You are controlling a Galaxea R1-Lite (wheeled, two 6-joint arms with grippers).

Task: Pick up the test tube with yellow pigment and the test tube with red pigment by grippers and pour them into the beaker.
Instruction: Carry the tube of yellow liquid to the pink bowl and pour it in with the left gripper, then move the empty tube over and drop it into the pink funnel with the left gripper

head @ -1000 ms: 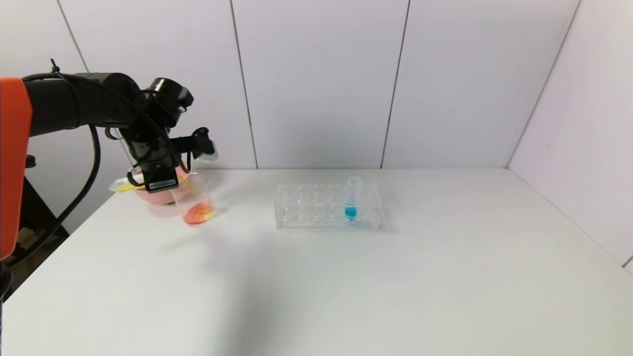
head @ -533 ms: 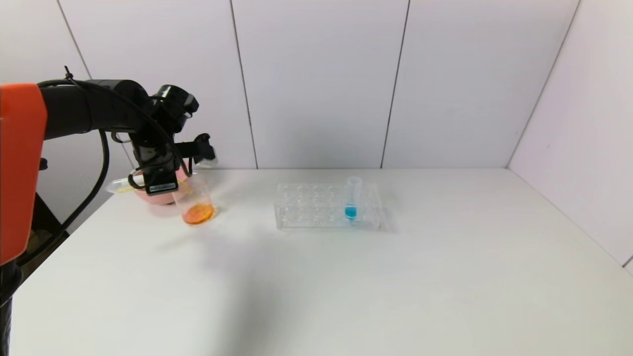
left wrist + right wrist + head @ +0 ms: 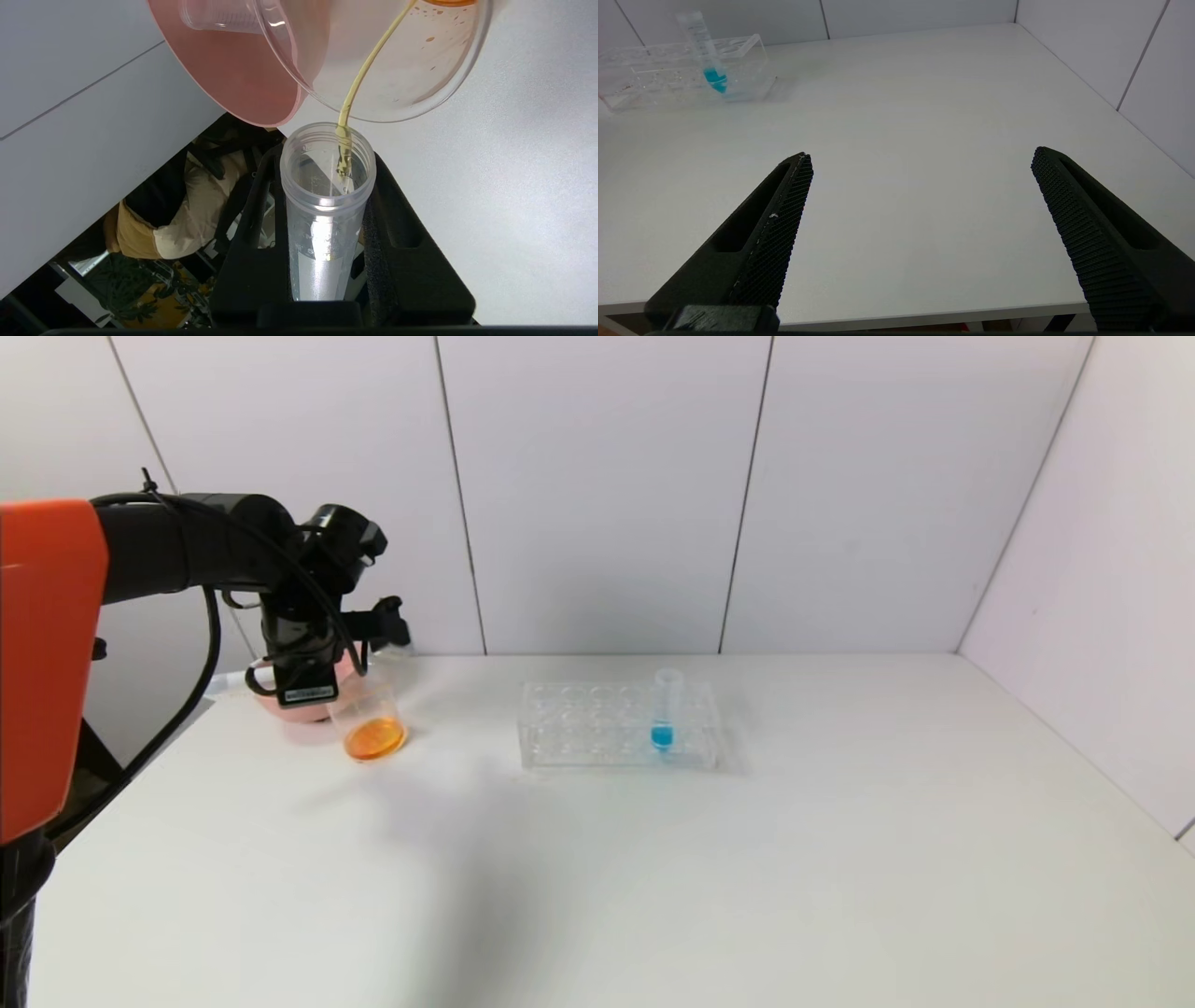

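My left gripper (image 3: 313, 674) is shut on the yellow-pigment test tube (image 3: 322, 242) and holds it tipped, its mouth at the rim of the beaker (image 3: 373, 723). The tube looks nearly empty. A thin yellow streak (image 3: 369, 60) runs from its mouth down the beaker's inner wall (image 3: 420, 70). The beaker stands at the table's far left and holds orange liquid. No tube with red liquid shows. My right gripper (image 3: 922, 158) is open and empty, low over the table's front edge and out of the head view.
A pink bowl (image 3: 278, 707) stands just behind the beaker, with an empty clear tube (image 3: 215, 18) lying in it. A clear tube rack (image 3: 597, 728) at mid table holds one tube with blue liquid (image 3: 664, 711).
The left arm has shifted slightly right and lower over the beaker. The yellow has drained from the tube, and the beaker's liquid has turned from red-and-yellow to even orange.
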